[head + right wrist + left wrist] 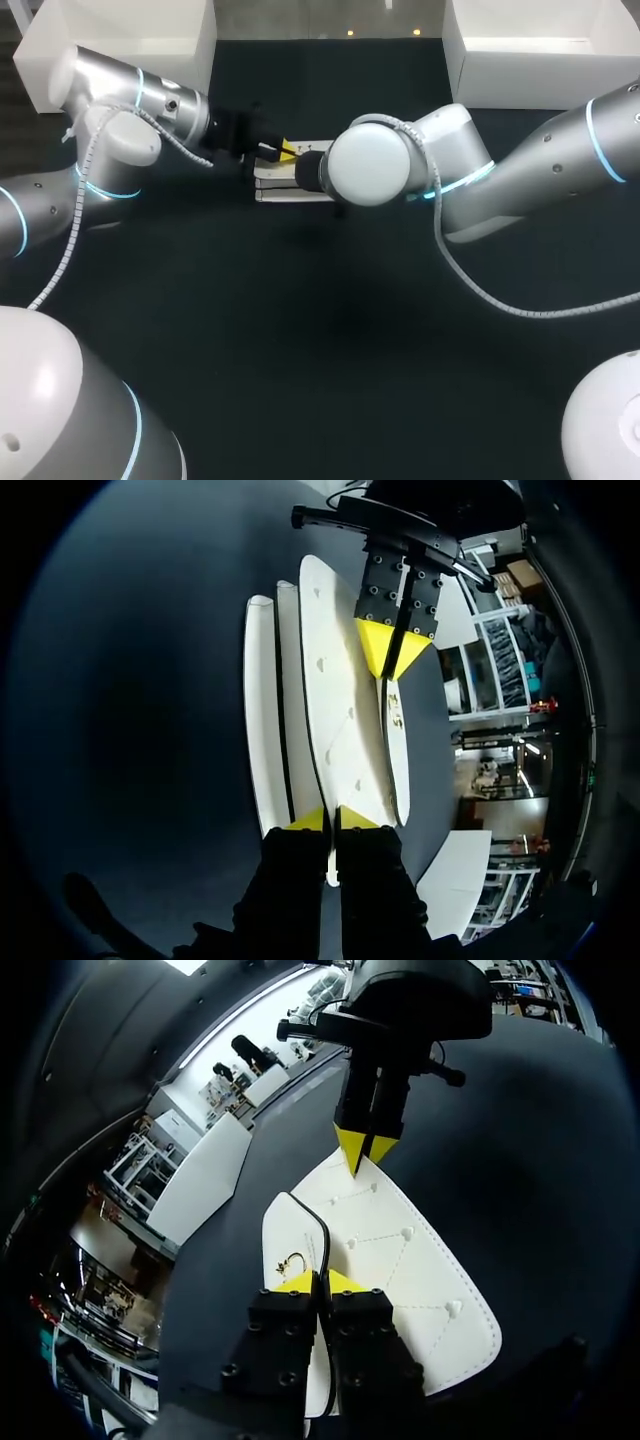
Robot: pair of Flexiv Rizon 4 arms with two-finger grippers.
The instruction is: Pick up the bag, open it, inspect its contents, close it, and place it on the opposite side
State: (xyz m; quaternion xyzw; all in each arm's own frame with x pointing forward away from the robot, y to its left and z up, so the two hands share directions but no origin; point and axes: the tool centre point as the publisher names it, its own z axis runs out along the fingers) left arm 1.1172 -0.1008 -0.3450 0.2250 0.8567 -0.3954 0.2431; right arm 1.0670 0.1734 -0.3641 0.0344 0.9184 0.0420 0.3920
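Lit from overhead, fairly even. Black table (pixel 300 340) eats the light, so head view reads dim overall. White shell of right arm (pixel 368 162) nearly blown out, soft glare on top. Faint shadow beside bag (pixel 285 190). Wrist views: bag v. bright vs table, hi contrast; ceiling strip (pixel 240 1018) clipped white.

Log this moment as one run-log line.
object: white bag | left jaws: shut on gold-logo flap edge | right jaws: shut on quilted panel edge | stage: likely opening
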